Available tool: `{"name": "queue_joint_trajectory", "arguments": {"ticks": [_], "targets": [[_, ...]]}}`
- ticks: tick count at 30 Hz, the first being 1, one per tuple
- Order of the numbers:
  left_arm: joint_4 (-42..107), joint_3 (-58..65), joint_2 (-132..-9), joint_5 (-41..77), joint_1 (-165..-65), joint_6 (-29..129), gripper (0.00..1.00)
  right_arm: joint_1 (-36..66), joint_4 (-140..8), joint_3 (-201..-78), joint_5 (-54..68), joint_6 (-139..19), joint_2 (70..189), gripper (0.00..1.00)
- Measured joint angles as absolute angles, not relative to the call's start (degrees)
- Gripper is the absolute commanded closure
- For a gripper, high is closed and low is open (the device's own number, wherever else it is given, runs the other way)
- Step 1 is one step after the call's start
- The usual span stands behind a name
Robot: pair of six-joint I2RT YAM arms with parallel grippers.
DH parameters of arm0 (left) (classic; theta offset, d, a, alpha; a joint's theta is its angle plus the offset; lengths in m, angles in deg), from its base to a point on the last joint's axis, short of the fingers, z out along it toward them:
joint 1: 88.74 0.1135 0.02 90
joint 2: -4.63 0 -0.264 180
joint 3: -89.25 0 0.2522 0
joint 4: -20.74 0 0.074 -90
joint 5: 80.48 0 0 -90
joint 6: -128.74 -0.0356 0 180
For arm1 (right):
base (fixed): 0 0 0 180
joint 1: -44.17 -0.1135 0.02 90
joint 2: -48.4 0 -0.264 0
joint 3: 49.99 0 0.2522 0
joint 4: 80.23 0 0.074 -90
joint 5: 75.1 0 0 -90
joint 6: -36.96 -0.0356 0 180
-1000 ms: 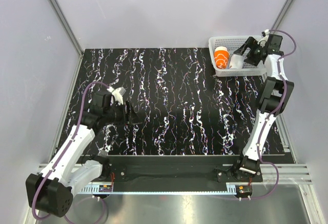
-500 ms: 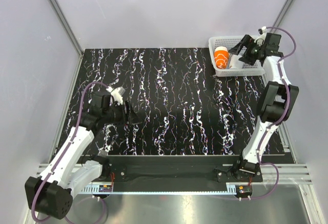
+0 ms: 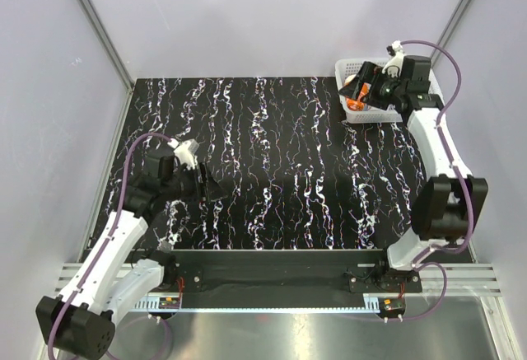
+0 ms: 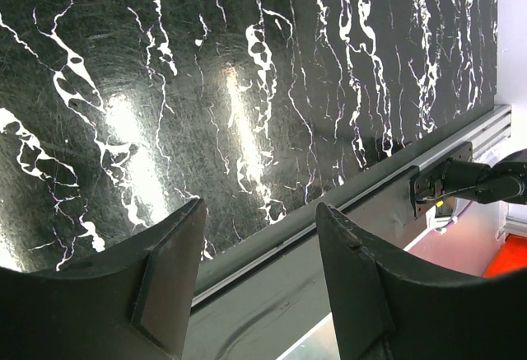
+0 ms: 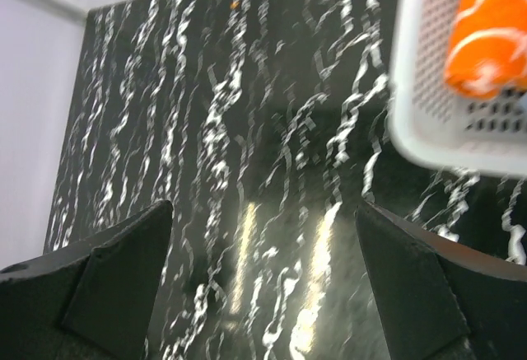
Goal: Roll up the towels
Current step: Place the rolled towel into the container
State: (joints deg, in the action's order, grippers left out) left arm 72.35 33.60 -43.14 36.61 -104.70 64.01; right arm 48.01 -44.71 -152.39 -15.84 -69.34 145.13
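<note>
Finding left gripper and right gripper agape and empty, we should keep the right open and draw it back from the orange-and-white rolled towel in its white perforated plastic basket.

Table top: glossy black, run through with white marble-like veining that shows faint pink and violet tints from overhead. The surrounding walls are plain pale grey and the front rail is silver-grey. My left gripper and right gripper have matt black fingers, my left arm and right arm have white links with black joints, and the cable along each is purple. The basket is white with a fine perforated grid, and the towel in it is orange with white bands.
</note>
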Motion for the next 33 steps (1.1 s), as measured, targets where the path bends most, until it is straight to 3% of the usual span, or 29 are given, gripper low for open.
{"name": "queue_joint_trajectory", "arguments": {"ticks": [12,20,28,33], "targets": [[71.8,33.6,-40.3,32.9,-104.9,64.4,0.36,42.9,-44.6,-132.4,-14.8,-72.0,118.0,0.0],[64.7,33.6,-43.3,17.5,-104.9,66.6,0.36,41.1,-44.7,-123.0,-16.2,-75.4,108.1,0.0],[42.9,43.1,-46.0,-5.3,-104.9,62.0,0.4,41.1,-44.7,-118.3,-17.7,-78.0,102.2,0.0],[28.1,52.4,-48.9,-13.2,-104.9,54.9,0.35,41.0,-46.6,-114.9,-18.2,-80.5,101.8,0.0]]}}
